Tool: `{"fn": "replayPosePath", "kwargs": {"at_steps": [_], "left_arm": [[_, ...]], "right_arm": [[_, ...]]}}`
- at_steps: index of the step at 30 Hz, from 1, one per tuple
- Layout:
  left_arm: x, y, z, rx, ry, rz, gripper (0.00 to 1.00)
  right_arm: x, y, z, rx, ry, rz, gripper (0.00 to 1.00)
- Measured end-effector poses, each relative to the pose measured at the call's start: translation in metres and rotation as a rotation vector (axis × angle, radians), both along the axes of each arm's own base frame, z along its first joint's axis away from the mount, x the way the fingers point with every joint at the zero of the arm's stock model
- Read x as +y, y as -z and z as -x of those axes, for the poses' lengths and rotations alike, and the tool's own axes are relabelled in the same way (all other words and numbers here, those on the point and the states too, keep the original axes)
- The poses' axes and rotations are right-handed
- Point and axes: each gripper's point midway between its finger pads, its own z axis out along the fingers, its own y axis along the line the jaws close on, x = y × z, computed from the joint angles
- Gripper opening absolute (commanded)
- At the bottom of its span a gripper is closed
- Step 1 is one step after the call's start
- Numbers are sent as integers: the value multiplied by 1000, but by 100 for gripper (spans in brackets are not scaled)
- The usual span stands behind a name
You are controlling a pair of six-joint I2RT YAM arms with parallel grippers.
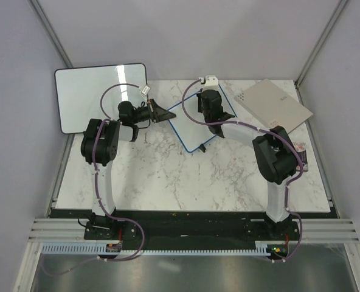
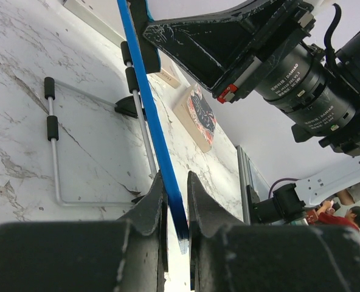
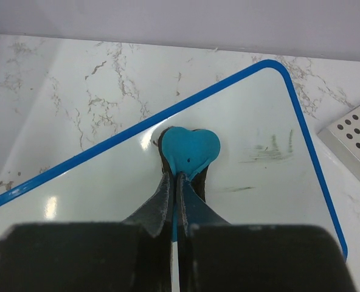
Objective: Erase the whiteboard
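Observation:
The whiteboard (image 1: 189, 131), small and blue-framed, stands tilted on the marble table at mid-back. My left gripper (image 1: 162, 114) is shut on its left blue frame edge (image 2: 148, 115); the wire stand with black feet (image 2: 52, 128) shows behind it. My right gripper (image 3: 175, 176) is shut on a teal heart-shaped eraser (image 3: 189, 148), which is pressed against the white surface near the board's upper edge. Faint green marks (image 3: 270, 151) lie to the right of the eraser. From above, the right gripper (image 1: 213, 114) sits over the board's upper right part.
A larger black-framed whiteboard (image 1: 101, 94) leans at the back left. A beige perforated panel (image 1: 274, 104) lies at the back right. A small printed box (image 2: 195, 117) sits near the table's right edge.

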Motion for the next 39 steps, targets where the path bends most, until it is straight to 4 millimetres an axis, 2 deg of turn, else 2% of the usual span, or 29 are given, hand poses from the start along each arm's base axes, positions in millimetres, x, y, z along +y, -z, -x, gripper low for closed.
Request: {"fn": "replayPosePath", "kwargs": {"at_steps": [7, 13, 20, 29, 39], "left_arm": [[-1, 3, 0, 27, -3, -3, 2], [-4, 3, 2, 32, 6, -3, 2], [-4, 2, 2, 34, 9, -1, 2], [-4, 2, 3, 36, 12, 0, 2], [-4, 2, 4, 34, 21, -2, 2]], "right_arm": [[-14, 0, -18, 8, 43, -66, 0], [-56, -1, -44, 8, 128, -134, 0], [-86, 10, -54, 20, 221, -152, 0], [-83, 14, -51, 22, 180, -174, 0], [-71, 28, -17, 40, 88, -191, 0]]}}
